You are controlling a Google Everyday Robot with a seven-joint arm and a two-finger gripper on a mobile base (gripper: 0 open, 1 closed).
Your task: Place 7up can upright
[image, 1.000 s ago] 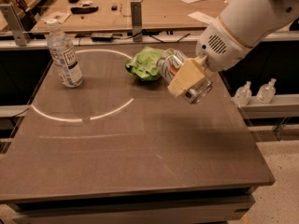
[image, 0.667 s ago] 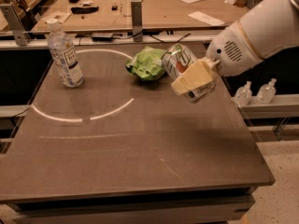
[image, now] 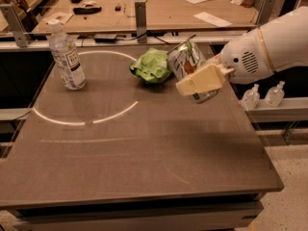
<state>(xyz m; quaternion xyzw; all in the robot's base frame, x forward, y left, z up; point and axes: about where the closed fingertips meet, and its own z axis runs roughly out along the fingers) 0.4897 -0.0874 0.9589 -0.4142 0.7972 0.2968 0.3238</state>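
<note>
The 7up can [image: 187,61], silver with green markings, is held tilted above the right side of the dark table [image: 134,153]. My gripper [image: 198,81] is shut on the can, its cream-coloured fingers [image: 199,79] crossing the can's lower half. The white arm reaches in from the right. The can hangs just right of the bright green wrinkly bag [image: 152,66], off the table top.
A clear water bottle [image: 67,56] with a white label stands at the table's back left. A white arc [image: 96,119] is marked on the table top. Two small bottles [image: 263,96] sit on a ledge right of the table. A workbench [image: 144,8] stands behind.
The arm has swung lower and more level from the right. The can has risen a little and turned more upright in the gripper, staying beside the green bag.
</note>
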